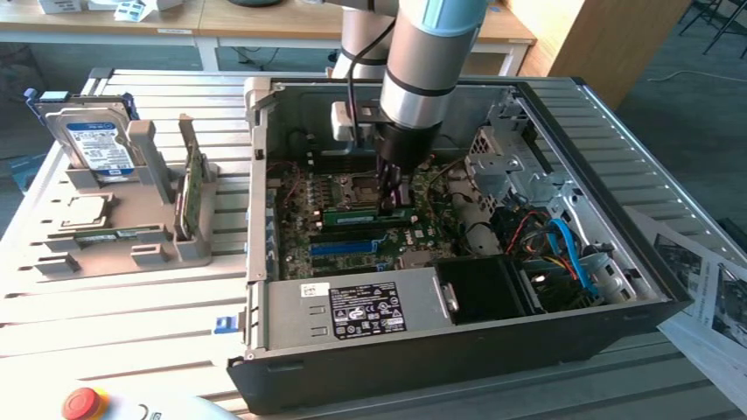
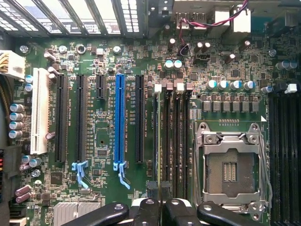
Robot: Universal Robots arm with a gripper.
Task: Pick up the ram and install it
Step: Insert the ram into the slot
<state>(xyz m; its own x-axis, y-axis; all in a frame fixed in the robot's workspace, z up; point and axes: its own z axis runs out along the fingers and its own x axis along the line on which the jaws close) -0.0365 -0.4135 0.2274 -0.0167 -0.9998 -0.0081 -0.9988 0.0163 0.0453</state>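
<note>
The ram (image 1: 364, 213) is a slim green stick standing on edge over the motherboard's memory slots (image 2: 175, 141), beside the empty processor socket (image 2: 230, 165). My gripper (image 1: 394, 194) reaches straight down into the open computer case (image 1: 653, 289) and is shut on the ram near its middle. In the wrist view the ram (image 2: 155, 141) appears edge-on as a thin line running away from my gripper (image 2: 161, 206), whose black fingers (image 2: 148, 212) pinch it. Whether the ram is fully seated in a slot I cannot tell.
In the exterior view's left, a grey fixture (image 1: 175, 249) holds a hard drive (image 1: 94, 144), an upright green card (image 1: 191, 188) and a silver processor chip (image 1: 80, 210). The power supply (image 1: 350, 311) and cables (image 1: 566, 249) crowd the case. A red stop button (image 1: 82, 402) sits in front.
</note>
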